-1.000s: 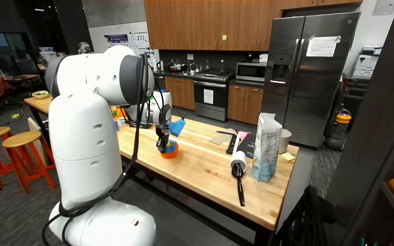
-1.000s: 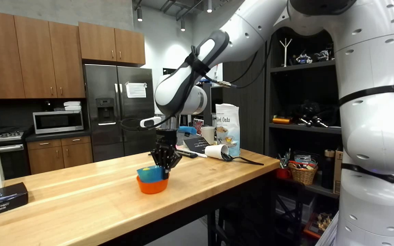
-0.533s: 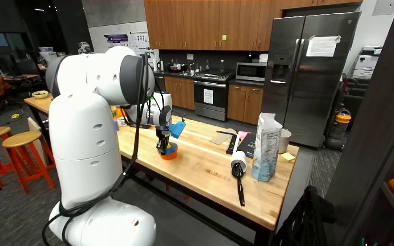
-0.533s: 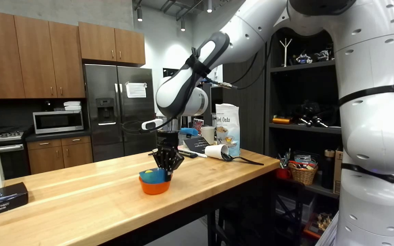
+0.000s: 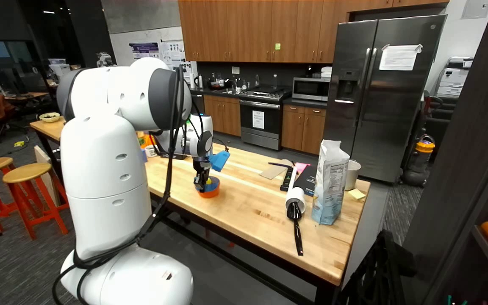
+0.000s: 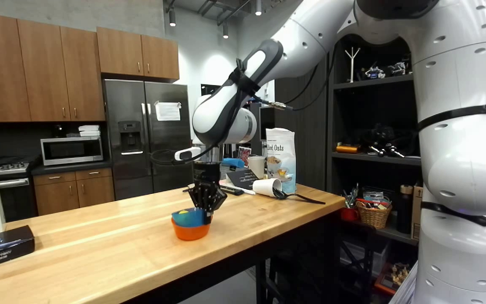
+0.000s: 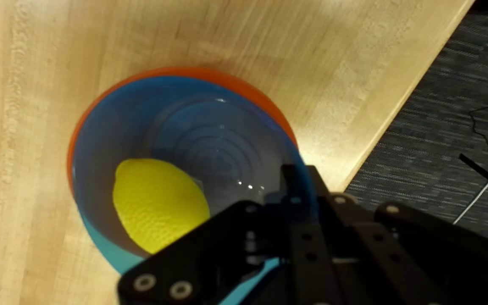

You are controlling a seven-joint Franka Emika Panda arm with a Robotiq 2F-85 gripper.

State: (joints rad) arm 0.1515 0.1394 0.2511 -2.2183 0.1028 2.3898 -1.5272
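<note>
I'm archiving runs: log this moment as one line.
black gripper: shut on rim of translucent blue plastic bowl; contents: dimpled yellow lemon; around base: round orange bowl

Fridge [image 5: 384,101], oven [image 5: 271,121] and microwave [image 5: 310,88] show a kitchen.

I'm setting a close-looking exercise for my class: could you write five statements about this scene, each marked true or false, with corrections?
1. The gripper is closed on the rim of the blue bowl. True.
2. A yellow lemon lies inside the blue bowl. True.
3. The orange bowl sits inside the blue bowl. False: the blue bowl sits partly inside the orange bowl.
4. The white cup with a black utensil at its mouth stands upright. False: it lies on its side.
5. The oat bag stands upright. True.
</note>
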